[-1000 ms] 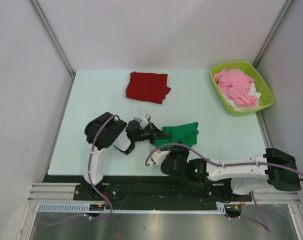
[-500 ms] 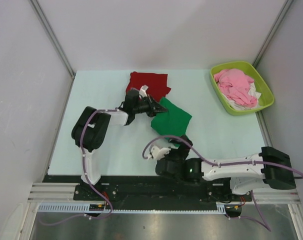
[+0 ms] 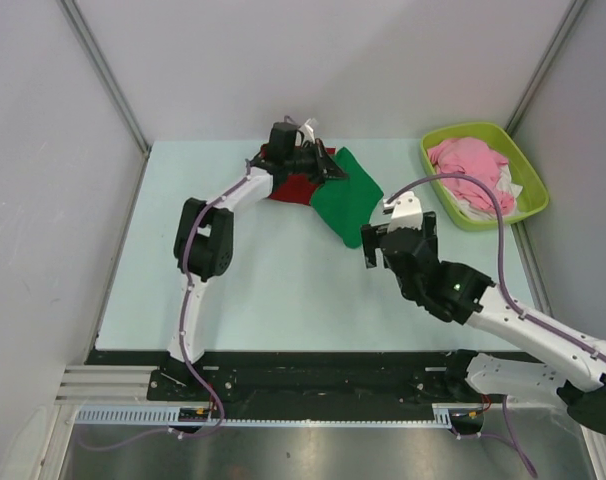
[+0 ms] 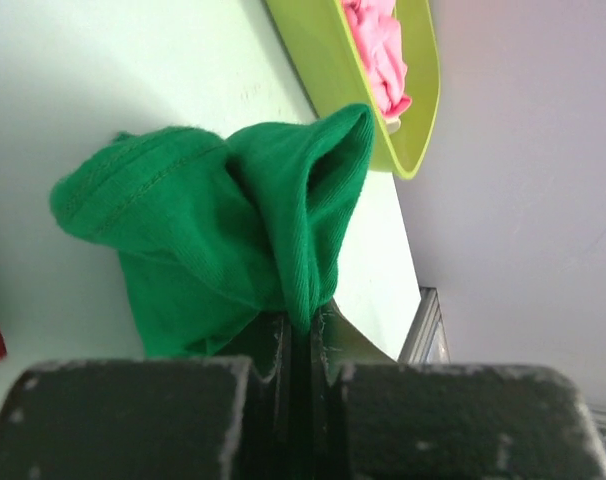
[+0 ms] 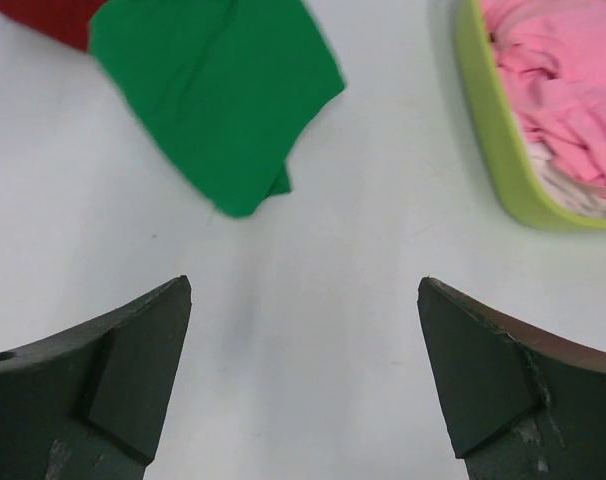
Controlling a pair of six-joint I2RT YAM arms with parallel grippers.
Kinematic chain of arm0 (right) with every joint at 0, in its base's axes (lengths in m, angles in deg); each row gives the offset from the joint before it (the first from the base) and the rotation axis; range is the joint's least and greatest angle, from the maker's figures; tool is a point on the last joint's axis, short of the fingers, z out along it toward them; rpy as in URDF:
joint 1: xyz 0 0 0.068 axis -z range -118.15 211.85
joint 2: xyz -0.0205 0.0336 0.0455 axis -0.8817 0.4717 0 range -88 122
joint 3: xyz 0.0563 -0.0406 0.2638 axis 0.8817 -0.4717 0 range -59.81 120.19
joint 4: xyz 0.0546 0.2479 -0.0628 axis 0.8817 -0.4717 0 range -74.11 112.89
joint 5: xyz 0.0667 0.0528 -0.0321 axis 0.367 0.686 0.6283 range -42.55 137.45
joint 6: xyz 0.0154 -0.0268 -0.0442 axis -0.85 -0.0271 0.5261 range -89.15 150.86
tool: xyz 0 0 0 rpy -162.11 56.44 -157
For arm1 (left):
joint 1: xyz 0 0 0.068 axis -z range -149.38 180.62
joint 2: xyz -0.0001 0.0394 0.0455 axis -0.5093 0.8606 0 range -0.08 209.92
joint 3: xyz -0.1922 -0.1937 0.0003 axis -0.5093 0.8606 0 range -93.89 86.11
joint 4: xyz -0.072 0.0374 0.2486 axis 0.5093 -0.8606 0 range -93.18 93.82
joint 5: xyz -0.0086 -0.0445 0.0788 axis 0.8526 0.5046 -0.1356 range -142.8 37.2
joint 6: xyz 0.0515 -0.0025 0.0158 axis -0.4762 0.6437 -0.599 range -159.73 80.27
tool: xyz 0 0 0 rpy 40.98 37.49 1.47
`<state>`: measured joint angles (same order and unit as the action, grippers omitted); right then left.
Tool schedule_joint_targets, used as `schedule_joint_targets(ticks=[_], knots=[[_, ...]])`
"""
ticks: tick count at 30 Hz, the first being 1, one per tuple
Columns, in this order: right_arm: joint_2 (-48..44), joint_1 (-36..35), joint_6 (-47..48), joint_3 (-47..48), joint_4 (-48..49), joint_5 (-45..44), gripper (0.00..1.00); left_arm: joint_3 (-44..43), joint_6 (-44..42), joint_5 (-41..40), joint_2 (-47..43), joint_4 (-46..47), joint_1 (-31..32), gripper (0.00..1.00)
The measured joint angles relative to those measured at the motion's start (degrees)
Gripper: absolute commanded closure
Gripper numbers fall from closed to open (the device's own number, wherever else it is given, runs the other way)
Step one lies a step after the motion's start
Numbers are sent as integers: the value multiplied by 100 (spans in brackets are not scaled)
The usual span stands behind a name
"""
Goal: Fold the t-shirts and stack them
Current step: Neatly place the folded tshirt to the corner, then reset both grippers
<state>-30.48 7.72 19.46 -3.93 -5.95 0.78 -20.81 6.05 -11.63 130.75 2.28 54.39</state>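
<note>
**Green t-shirt pinched over the red one at the far side of the table**

The left gripper (image 3: 321, 166) reached to the far middle of the table (image 3: 233, 290). Its 2 fingers were pressed together on a bunched fold of the green t-shirt (image 3: 345, 200). In the left wrist view, the left gripper (image 4: 301, 335) had the cloth pinched between its dark fingers. The green t-shirt (image 4: 213, 230) rose from them in a rumpled hump with a stitched hem showing.

From above, the green t-shirt spread from the pinch toward the near right. It covered the right edge of the red t-shirt (image 3: 293, 188), which lay folded and flat partly under the left arm. The near corner of the green t-shirt lay on the bare table.

The right gripper (image 3: 371, 250) hovered just near of that corner with its fingers spread wide and nothing between them. In the right wrist view, the right gripper (image 5: 303, 288) framed bare table. The green t-shirt (image 5: 218, 95) lay beyond its fingers, apart from them. A sliver of the red t-shirt (image 5: 43, 15) showed in the top left corner.

A lime-green tub (image 3: 483, 127) sat at the far right corner of the table, well apart from both t-shirts. It held a crumpled pink garment (image 3: 471, 168) lying on a white cloth (image 3: 513, 186).
</note>
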Motion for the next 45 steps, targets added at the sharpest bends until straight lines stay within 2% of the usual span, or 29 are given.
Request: schedule_joint_targets(ticks=[5, 9, 19, 23, 29, 31, 33, 34, 35, 41, 45], knots=[[457, -114, -225, -101, 116, 533, 0, -1602, -275, 81, 765, -769, -157, 100], [723, -177, -319, -339, 192, 772, 0, -2140, -245, 195, 1091, -866, -426, 100], [1008, -234, -472, -636, 625, 1062, 0, -2096, 229, 686, 1161, -317, -1440, 100], [1115, -302, -503, -636, 774, 1167, 0, -1725, 367, 892, 1134, 87, -1847, 100], [1250, -380, -511, -636, 920, 1248, 0, -1174, 295, 990, 1141, 101, -2234, 99], [1274, -396, -511, -636, 951, 1266, 0, -1145, 177, 984, 1172, -7, -2280, 87], [1281, -417, -516, -636, 953, 1274, 0, -1145, 72, 973, 1193, -70, -2277, 31], [1281, -431, -520, -636, 953, 1276, 0, -1145, -13, 953, 1204, -92, -2280, 7], [1281, -435, -535, -636, 951, 1274, 0, -1145, -79, 929, 1213, -136, -2282, 0], [1285, -442, -560, -636, 938, 1220, 0, -1464, -496, 380, 1338, -1005, -2347, 0], [1471, -199, -647, -612, 925, 1154, 0, -1532, -1034, -560, 1196, -1904, -2553, 0]])
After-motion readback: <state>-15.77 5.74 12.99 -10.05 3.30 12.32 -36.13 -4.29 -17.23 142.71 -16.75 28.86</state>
